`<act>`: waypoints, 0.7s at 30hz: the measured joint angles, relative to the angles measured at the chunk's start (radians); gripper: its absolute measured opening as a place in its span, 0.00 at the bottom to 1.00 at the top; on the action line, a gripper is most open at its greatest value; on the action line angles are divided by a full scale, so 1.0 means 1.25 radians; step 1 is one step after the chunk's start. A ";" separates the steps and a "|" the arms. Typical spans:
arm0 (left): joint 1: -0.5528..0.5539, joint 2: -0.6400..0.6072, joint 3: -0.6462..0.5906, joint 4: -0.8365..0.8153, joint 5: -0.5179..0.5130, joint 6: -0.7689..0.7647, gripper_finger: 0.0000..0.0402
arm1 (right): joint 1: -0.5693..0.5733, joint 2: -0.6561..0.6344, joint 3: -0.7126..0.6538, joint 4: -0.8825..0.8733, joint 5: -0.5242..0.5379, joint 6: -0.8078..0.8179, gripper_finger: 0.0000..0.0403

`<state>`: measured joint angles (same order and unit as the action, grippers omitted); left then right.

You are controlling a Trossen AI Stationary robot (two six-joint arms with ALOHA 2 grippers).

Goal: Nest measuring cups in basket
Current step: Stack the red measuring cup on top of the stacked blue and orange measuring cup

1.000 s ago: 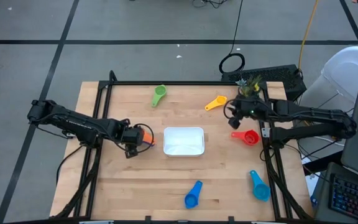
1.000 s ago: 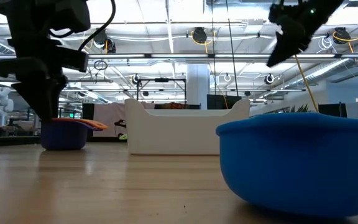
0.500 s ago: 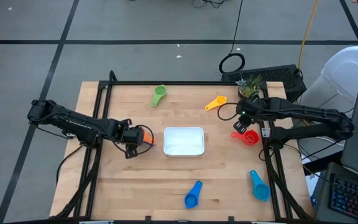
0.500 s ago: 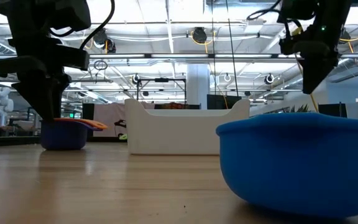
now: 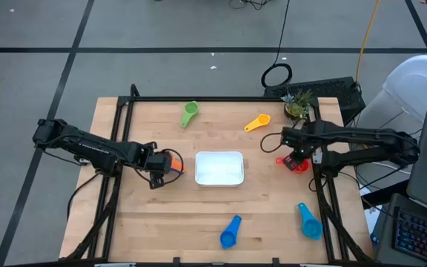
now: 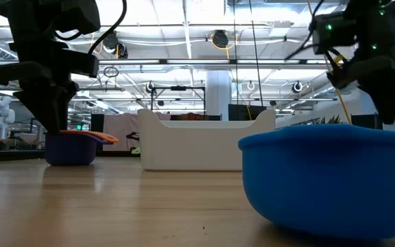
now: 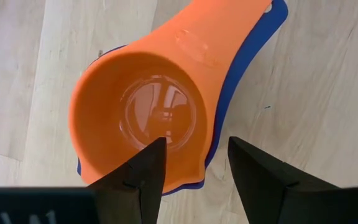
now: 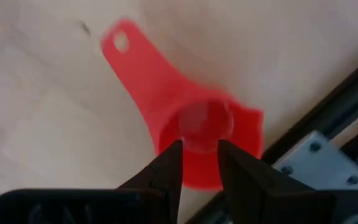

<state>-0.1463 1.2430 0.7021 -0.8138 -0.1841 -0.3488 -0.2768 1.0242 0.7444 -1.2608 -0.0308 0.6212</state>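
Pale wooden tabletop, framed in black rails, carries your work: a small white shallow plastic basket at centre, holding no cup yet. Your left gripper hovers, jaws parted and gripping nothing, over an orange plastic measuring cup nested in a dark blue one, just left of the basket. Your right gripper hangs, fingers partly spread and unclenched, over a red round-bowled plastic scoop beside the right rail. A green cup and a yellow cup lie toward the far edge, and a mid-blue cup and a light blue cup toward the near edge. Expect these cups to be light, stiff and glossy, so likely slippery; pinching a bowl's rim or the flat handle looks safest.
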 joint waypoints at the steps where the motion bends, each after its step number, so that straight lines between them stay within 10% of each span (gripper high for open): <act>1: 0.000 0.000 0.000 0.001 0.000 0.001 0.44 | 0.000 0.000 -0.015 0.000 -0.002 -0.001 0.24; 21: 0.000 0.000 0.059 -0.001 0.000 0.051 0.44 | 0.093 0.037 -0.040 0.039 -0.098 0.026 0.30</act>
<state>-0.1463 1.2434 0.7761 -0.8149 -0.1841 -0.2845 -0.1604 1.0704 0.6946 -1.2123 -0.1535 0.6537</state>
